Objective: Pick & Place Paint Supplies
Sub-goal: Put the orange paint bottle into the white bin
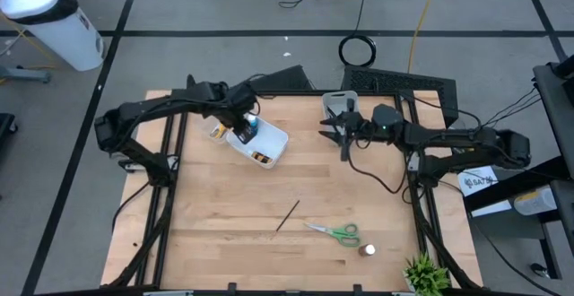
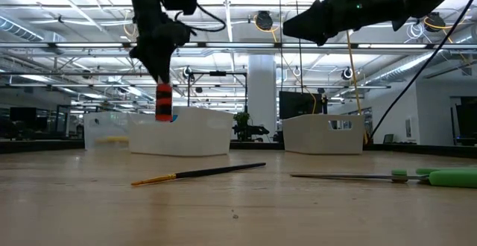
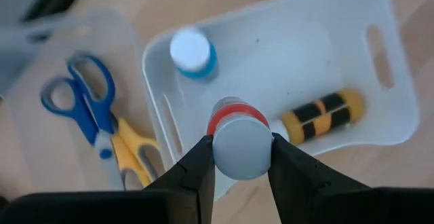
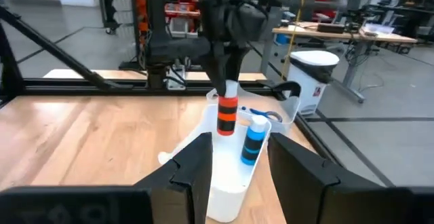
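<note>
Holding a red-banded paint bottle (image 3: 239,142) over the white bin (image 3: 380,125).
Your left claw (image 3: 241,157) is clamped on its cap, upper left of the high view; your right claw (image 4: 237,157) waits part-open, empty.

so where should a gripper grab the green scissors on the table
Come straight down on the green scissors and pinch across the blades just ahead of the handles. They lie flat on the table, blades toward the paintbrush, with clear space on both sides.

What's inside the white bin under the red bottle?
A blue bottle stands inside the white bin, and a yellow-and-black bottle lies on its side. The left tool and its red bottle cover part of the floor.
</note>
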`<move>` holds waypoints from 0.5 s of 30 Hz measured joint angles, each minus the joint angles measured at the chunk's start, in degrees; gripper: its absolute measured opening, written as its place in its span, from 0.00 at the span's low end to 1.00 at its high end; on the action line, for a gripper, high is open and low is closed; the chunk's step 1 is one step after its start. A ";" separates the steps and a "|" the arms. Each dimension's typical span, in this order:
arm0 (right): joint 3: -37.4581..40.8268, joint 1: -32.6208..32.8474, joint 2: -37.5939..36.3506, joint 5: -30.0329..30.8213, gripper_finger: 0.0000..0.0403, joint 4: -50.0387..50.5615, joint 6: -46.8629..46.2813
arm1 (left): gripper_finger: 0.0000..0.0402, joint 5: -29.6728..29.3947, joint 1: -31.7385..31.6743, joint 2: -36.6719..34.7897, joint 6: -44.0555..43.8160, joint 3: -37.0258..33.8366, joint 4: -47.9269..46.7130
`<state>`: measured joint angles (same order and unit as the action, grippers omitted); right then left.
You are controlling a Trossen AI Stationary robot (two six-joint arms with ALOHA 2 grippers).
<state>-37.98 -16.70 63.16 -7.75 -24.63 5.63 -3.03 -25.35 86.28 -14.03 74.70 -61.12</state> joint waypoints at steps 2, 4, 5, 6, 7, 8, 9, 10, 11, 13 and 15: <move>0.00 -0.93 0.00 -1.71 0.32 0.17 0.02 | 0.28 -0.52 0.33 0.00 -1.49 -1.97 0.42; 0.00 -1.73 0.00 -2.98 0.32 0.08 0.53 | 0.28 -1.00 0.40 -0.02 -2.66 -3.99 1.36; 0.00 -2.02 0.00 -3.03 0.32 0.09 1.03 | 0.28 -1.17 0.40 -0.02 -3.25 -4.94 1.84; 0.00 -2.17 0.00 -3.00 0.32 0.06 1.22 | 0.28 -1.62 0.40 -0.02 -3.90 -5.80 2.55; 0.00 -2.24 0.00 -3.00 0.32 -0.02 1.38 | 0.28 -2.14 0.40 -0.02 -4.43 -6.72 3.42; 0.00 -2.44 0.00 -3.04 0.32 -0.10 1.59 | 0.28 -2.40 0.40 -0.02 -4.91 -7.68 4.46; 0.00 -2.48 0.00 -3.06 0.32 -0.21 1.70 | 0.28 -2.51 0.40 -0.02 -5.39 -8.53 5.25; 0.00 -2.48 0.00 -3.04 0.32 -0.27 1.75 | 0.28 -2.51 0.40 -0.02 -5.86 -9.32 5.87; 0.00 -2.48 0.00 -3.05 0.32 -0.28 1.75 | 0.28 -2.57 0.40 -0.02 -6.08 -9.90 6.10; 0.00 -2.50 0.00 -3.04 0.32 -0.32 1.75 | 0.28 -2.84 0.40 -0.06 -6.26 -10.92 6.94; 0.00 -2.48 0.00 -3.04 0.32 -0.34 1.67 | 0.28 -2.95 0.40 -0.07 -6.34 -12.17 8.53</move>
<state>-37.98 -19.18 63.16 -10.79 -24.97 7.29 -5.98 -24.95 86.21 -20.37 62.53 -52.59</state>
